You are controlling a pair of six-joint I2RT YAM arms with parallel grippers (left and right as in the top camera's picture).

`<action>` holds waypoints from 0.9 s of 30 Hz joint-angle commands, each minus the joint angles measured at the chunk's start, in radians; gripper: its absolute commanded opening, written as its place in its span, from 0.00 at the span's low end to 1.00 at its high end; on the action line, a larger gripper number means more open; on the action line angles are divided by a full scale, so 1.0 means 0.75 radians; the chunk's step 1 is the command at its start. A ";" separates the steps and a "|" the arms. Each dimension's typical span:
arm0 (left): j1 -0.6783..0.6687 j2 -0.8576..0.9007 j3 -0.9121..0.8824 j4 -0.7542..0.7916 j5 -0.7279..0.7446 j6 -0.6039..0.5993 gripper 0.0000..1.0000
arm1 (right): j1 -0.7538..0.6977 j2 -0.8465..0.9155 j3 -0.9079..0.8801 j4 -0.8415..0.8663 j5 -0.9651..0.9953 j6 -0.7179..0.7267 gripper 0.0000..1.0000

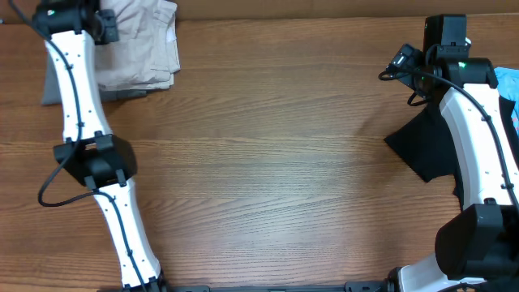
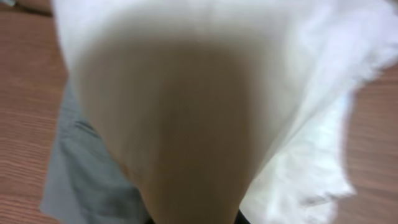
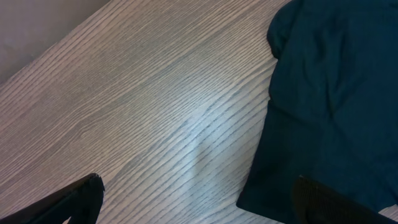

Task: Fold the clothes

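Overhead has the beige shorts [image 1: 142, 45] looking folded atop the grey shorts [image 1: 50, 88] far-left, the left gripper [image 1: 104, 26] smothered in cloth, grip unreadable, and the right gripper [image 1: 403, 62] spread empty beside the black T-shirt [image 1: 426, 142], seemingly yet to fold.

This looks like a robot lab bench. A white left arm [image 1: 77, 85] and right arm [image 1: 472, 138] with black joints stand at one edge of a wood-grain table [image 1: 268, 162]. A loose cable [image 1: 42, 195] loops from one, a green light [image 1: 463, 65] glows on the other, and clothes [image 1: 142, 49] lie at the corners.
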 commanded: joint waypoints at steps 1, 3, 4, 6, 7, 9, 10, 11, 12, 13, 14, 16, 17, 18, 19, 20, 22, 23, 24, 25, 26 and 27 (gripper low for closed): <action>0.080 -0.075 -0.092 0.088 -0.003 0.030 0.05 | -0.003 -0.007 0.018 0.006 0.004 -0.004 1.00; 0.107 -0.075 -0.155 0.151 0.001 0.030 0.05 | -0.003 -0.007 0.018 0.007 0.004 -0.004 1.00; 0.119 -0.074 -0.183 0.178 0.001 0.030 0.05 | -0.003 -0.007 0.018 0.007 0.004 -0.004 1.00; 0.139 -0.074 -0.235 0.237 0.001 0.035 0.05 | -0.003 -0.007 0.018 0.006 0.004 -0.004 1.00; 0.148 -0.074 -0.253 0.261 0.001 0.041 0.06 | -0.003 -0.007 0.018 0.007 0.004 -0.004 1.00; 0.161 -0.074 -0.277 0.313 0.001 0.060 0.06 | -0.003 -0.007 0.018 0.007 0.004 -0.004 1.00; 0.164 -0.074 -0.283 0.336 -0.001 0.065 0.06 | -0.003 -0.007 0.018 0.006 0.004 -0.004 1.00; 0.167 -0.074 -0.287 0.362 -0.001 0.069 0.08 | -0.003 -0.007 0.018 0.007 0.004 -0.004 1.00; 0.169 -0.074 -0.289 0.389 -0.001 0.068 0.11 | -0.003 -0.007 0.018 0.007 0.004 -0.004 1.00; 0.170 -0.074 -0.290 0.410 0.000 0.068 0.11 | -0.003 -0.007 0.018 0.007 0.004 -0.004 1.00; 0.170 -0.074 -0.293 0.440 -0.001 0.068 0.11 | -0.003 -0.007 0.018 0.007 0.004 -0.004 1.00; 0.170 -0.074 -0.295 0.481 -0.006 0.069 0.10 | -0.003 -0.007 0.018 0.007 0.004 -0.004 1.00; 0.171 -0.074 -0.295 0.492 -0.008 0.069 0.09 | -0.003 -0.007 0.018 0.007 0.004 -0.004 1.00; 0.171 -0.074 -0.295 0.500 -0.011 0.069 0.09 | -0.003 -0.007 0.018 0.007 0.004 -0.004 1.00; 0.171 -0.074 -0.295 0.505 -0.015 0.074 0.09 | -0.003 -0.007 0.018 0.007 0.004 -0.004 1.00; 0.171 -0.073 -0.295 0.505 -0.020 0.075 0.11 | -0.003 -0.007 0.018 0.007 0.004 -0.004 1.00; 0.171 -0.068 -0.296 0.510 -0.040 0.075 0.17 | -0.003 -0.007 0.018 0.006 0.004 -0.004 1.00; 0.171 -0.065 -0.296 0.512 -0.054 0.075 0.18 | -0.003 -0.007 0.018 0.006 0.004 -0.004 1.00; 0.172 -0.059 -0.299 0.515 -0.079 0.074 0.18 | -0.003 -0.007 0.018 0.006 0.004 -0.004 1.00; 0.172 -0.057 -0.304 0.518 -0.099 0.074 0.18 | -0.003 -0.007 0.018 0.006 0.004 -0.004 1.00; 0.173 -0.057 -0.314 0.521 -0.119 0.074 0.20 | -0.003 -0.007 0.018 0.007 0.004 -0.004 1.00; 0.175 -0.057 -0.330 0.534 -0.138 0.074 0.24 | -0.003 -0.007 0.018 0.006 0.004 -0.004 1.00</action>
